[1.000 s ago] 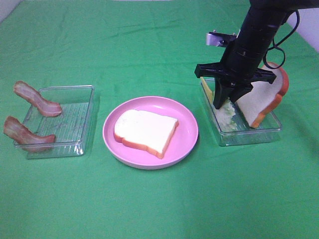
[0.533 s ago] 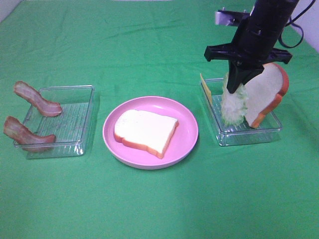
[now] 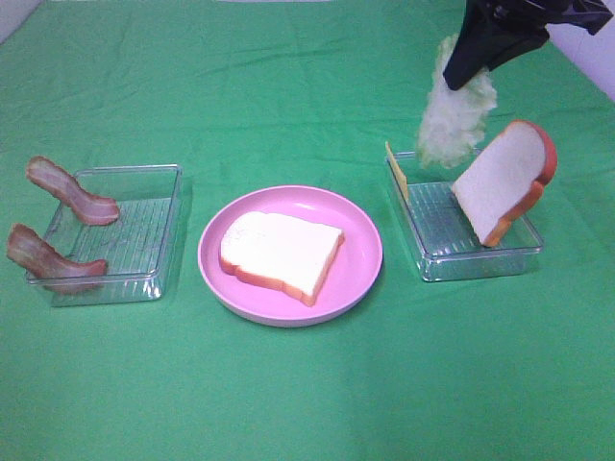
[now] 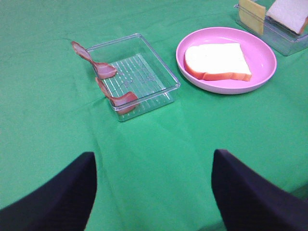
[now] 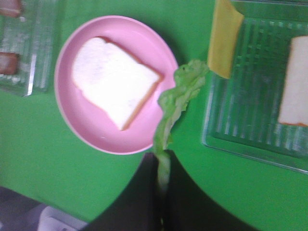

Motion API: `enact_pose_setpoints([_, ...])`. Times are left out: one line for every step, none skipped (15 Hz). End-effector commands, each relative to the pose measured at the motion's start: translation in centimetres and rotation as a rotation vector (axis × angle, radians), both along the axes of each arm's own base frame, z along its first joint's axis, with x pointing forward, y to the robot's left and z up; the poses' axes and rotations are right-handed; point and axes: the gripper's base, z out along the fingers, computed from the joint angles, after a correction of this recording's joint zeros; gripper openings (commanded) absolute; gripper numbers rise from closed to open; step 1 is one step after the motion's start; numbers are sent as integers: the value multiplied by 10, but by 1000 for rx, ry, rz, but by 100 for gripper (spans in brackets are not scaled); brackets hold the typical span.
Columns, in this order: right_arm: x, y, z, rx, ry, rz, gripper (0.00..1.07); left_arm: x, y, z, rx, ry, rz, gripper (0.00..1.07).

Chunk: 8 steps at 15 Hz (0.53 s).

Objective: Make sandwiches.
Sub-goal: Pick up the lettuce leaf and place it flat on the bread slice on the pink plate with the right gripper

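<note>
Green lettuce leaf (image 3: 452, 125) hung from my right gripper (image 3: 463, 75), jaws clamped on its top edge, held high by the right tray (image 3: 480, 267) and not yet laid on the pink plate (image 3: 363, 280). Only the bottom bread slice (image 3: 281, 254) lay on the plate. Lettuce, cheese (image 3: 396, 171), both bacon strips (image 3: 72, 192) on the left tray (image 3: 163, 274) and the top slice (image 3: 504, 178) were all left to stack. Left gripper (image 4: 154, 161) sat wide open, empty.

Green cloth (image 4: 48, 120). Two bacon strips (image 4: 98, 67) draped over left rim of clear tray (image 4: 168, 77). To its right, pink plate (image 4: 262, 57) holding bread slice (image 4: 216, 60). Farther right, second tray (image 4: 288, 45) with cheese (image 4: 251, 14) and second bread slice (image 4: 288, 9). Left gripper (image 4: 154, 159) spread wide, near.
</note>
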Motion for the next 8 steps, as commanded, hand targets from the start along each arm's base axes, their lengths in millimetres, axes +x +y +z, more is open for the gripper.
enact_pose_setpoints([-6, 20, 9, 139, -19, 100, 0, -3, 1, 0, -15, -28, -7, 66])
enact_pose_setpoints([-9, 33, 10, 161, -45, 136, 0, -3, 1, 0, -15, -28, -7, 66])
enact_pose_setpoints([-13, 48, 11, 174, -84, 164, 0, -3, 1, 0, -15, -28, -7, 66])
enact_pose_setpoints([-16, 65, 10, 190, -113, 190, 0, -3, 1, 0, -15, -28, -7, 66])
enact_pose_setpoints([-21, 93, 1, 218, -113, 229, 0, -3, 1, 0, -15, -28, -7, 66])
enact_pose_setpoints([-22, 108, -10, 240, -75, 249, 0, -3, 1, 0, -15, -28, -7, 66])
enact_pose_setpoints([-22, 124, -26, 254, -33, 260, 0, -3, 1, 0, -15, -28, -7, 66])
enact_pose_setpoints([-20, 135, -41, 263, 0, 260, 0, -3, 1, 0, -15, -28, -7, 66])
